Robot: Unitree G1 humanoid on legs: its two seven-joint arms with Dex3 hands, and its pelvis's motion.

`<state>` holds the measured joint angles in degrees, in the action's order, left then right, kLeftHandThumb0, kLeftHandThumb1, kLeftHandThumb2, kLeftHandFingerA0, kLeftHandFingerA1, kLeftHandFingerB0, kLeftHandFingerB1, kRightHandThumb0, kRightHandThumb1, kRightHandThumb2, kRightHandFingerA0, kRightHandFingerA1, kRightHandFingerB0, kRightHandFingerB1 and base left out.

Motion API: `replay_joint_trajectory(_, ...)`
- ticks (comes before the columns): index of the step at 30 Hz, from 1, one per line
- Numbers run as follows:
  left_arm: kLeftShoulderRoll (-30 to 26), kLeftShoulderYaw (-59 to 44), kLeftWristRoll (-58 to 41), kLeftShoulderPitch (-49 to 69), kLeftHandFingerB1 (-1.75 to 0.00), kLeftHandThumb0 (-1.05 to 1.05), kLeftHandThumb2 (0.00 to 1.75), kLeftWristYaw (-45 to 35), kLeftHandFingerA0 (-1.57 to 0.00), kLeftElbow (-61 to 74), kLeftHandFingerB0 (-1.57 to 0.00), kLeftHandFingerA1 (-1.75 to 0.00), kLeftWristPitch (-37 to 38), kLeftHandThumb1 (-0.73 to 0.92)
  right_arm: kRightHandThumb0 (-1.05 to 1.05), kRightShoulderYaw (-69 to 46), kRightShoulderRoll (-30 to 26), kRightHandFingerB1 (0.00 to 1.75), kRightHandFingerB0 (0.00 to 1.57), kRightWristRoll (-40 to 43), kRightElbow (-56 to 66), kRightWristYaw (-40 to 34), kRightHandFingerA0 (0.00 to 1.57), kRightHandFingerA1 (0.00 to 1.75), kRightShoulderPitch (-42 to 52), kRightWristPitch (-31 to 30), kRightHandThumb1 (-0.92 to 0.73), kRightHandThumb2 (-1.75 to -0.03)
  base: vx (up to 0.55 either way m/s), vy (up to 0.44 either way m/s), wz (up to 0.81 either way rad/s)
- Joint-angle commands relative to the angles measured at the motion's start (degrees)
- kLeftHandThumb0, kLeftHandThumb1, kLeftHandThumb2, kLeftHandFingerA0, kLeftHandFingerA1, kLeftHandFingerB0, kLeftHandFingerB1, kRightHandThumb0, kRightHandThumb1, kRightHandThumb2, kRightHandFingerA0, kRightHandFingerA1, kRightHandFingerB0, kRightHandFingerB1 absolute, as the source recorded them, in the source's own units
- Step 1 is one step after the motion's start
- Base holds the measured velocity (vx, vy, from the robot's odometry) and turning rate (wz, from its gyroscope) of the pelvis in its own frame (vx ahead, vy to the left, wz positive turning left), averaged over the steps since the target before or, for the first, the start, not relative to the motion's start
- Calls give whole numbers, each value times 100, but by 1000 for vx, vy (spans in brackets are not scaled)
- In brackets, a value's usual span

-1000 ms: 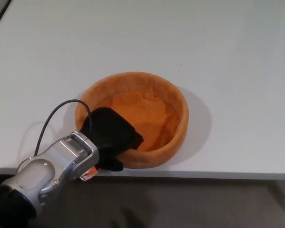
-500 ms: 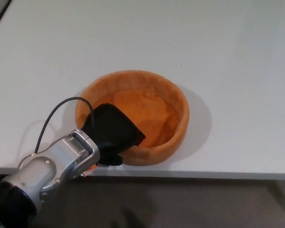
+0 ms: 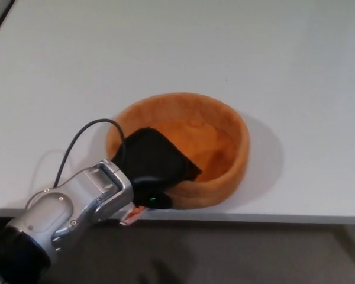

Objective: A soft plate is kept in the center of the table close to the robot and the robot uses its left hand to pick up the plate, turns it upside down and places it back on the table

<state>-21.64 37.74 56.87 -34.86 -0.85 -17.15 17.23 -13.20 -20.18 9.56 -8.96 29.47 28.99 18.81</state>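
One robot arm shows, coming in from the near left, silver at the forearm with a thin black cable (image 3: 77, 142) looping off its wrist. At its end the left hand (image 3: 157, 168) is clamped on the near-left wall of the one soft plate (image 3: 216, 133): black fingers reach over the rim into the orange hollow while the thumb presses the outside of the wall. The plate, a deep round orange dish with its open side up, sits on the white table (image 3: 177, 47) close to the near edge. Compared with half a second ago, plate and hand together lie slightly further right and nearer. The right hand is out of sight.
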Motion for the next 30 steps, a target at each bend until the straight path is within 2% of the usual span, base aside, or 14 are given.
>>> replay_joint_trajectory(1, 87, -108, -631, 11, -131, -43, 86, -568, -121, 355, -104, -141, 342, 41, -79, -47, -37, 32, 31, 69, -60, 10, 50, 42, 10, 32, -89, -68, 0, 0, 0)
replay_joint_trajectory(2, 208, -163, -906, 0, -165, -35, 58, -747, -92, 488, -77, -175, 359, 59, -78, -42, -50, 32, 31, 41, -66, 2, 49, 42, 9, 32, -90, -68, 0, 0, 0)
replay_joint_trajectory(6, 406, -213, -1116, -53, -173, -33, 59, -802, -93, 658, -74, -175, 503, 58, -78, -41, -31, 33, 31, 86, -46, 23, 49, 43, 17, 23, -89, -67, 0, 0, 0)
replay_joint_trajectory(10, 601, -221, -1242, -44, -175, -31, 60, -839, -94, 844, -74, -175, 581, 57, -78, -37, -43, 33, 29, 108, -51, 48, 48, 42, 6, -13, -89, -68, 0, 0, 0)
replay_joint_trajectory(13, 807, -319, -1741, 43, -175, -29, 60, -1046, -93, 947, -77, -175, 622, 54, -78, -34, -43, 33, 31, 86, -29, 24, 49, 43, 14, -21, -89, -68, 0, 0, 0)
replay_joint_trajectory(15, 1088, -470, -2362, 202, -175, -24, 68, -1446, -95, 1154, -77, -175, 269, 49, -79, -40, -23, 33, 32, 108, -59, 24, 50, 43, -3, -13, -88, -67, 0, 0, 0)
replay_joint_trajectory(19, 1532, -766, -3345, 370, -175, -19, 70, -1924, -96, 1346, -79, -175, -180, 47, -79, -38, -22, 33, 31, 104, -59, 21, 50, 43, -4, -24, -89, -67, 0, 0, 0)
replay_joint_trajectory(21, 1831, -1037, -4120, 393, -175, -24, 71, -2349, -96, 1497, -81, -175, -787, 51, -80, -33, -37, 33, 29, 79, -129, 54, 48, 43, -23, 108, -90, -68, 0, 0, 0)
replay_joint_trajectory(25, 2255, -1436, -4872, 397, -175, -26, 79, -2529, -102, 1561, -81, -175, -1224, 44, -80, -30, -29, 34, 30, 100, -52, 45, 47, 44, 1, 28, -89, -67, 0, 0, 0)
replay_joint_trajectory(26, 2344, -1535, -5086, 370, -138, -36, 93, -2592, -130, 1542, -111, -148, -1290, 37, -81, -28, -36, 33, 29, 99, -40, 41, 46, 42, -1, -12, -89, -68, 0, 0, 0)
replay_joint_trajectory(27, 2458, -1664, -5373, 330, -138, -36, 93, -2677, -130, 1512, -111, -148, -1368, 37, -81, -25, -46, 33, 29, 92, -26, 33, 46, 42, -4, -59, -89, -68, 0, 0, 0)
replay_joint_trajectory(28, 2543, -1772, -5461, 327, -175, -29, 83, -2708, -101, 1617, -81, -175, -1656, 43, -81, -25, -56, 32, 28, 96, -52, 56, 46, 41, -10, -32, -90, -68, 0, 0, 0)
replay_joint_trajectory(30, 2669, -1928, -5619, 326, -175, -30, 80, -2714, -101, 1747, -80, -175, -1974, 44, -79, -27, -60, 31, 28, 100, -81, 73, 46, 41, -17, -1, -90, -68, 0, 0, 0)
